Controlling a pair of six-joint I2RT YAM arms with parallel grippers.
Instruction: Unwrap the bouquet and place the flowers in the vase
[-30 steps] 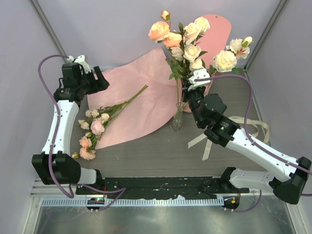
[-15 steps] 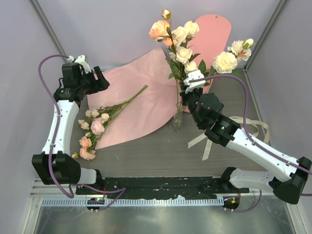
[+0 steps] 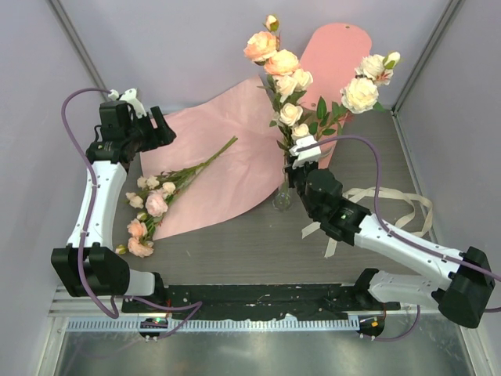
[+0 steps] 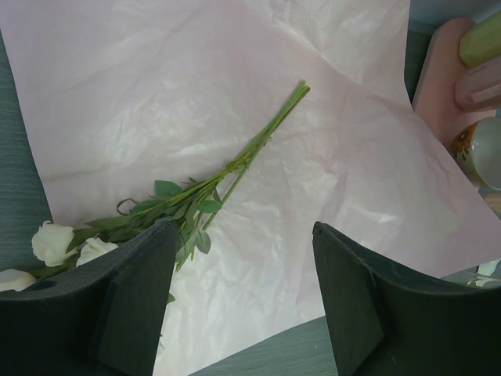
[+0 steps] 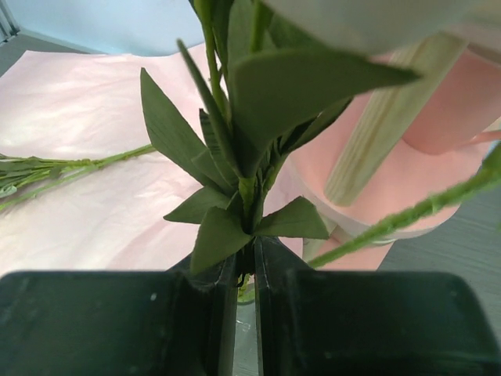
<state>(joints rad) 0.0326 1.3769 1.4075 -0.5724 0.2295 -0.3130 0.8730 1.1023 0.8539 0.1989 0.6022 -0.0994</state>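
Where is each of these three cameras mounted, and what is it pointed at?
Top external: above and behind the arms, looking down at the table; both arms show, with left gripper and right gripper.
Left wrist: on the left arm, looking past its open fingers at loose flowers lying on pink paper.
Right wrist: on the right arm, looking along its shut fingers at the leafy stem they grip.
Shared: both wrist views show the loose flowers and pink paper.

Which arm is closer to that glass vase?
Right. The right gripper sits just above the vase, shut on the flowers; the left gripper hangs open far to the left, over the pink paper.
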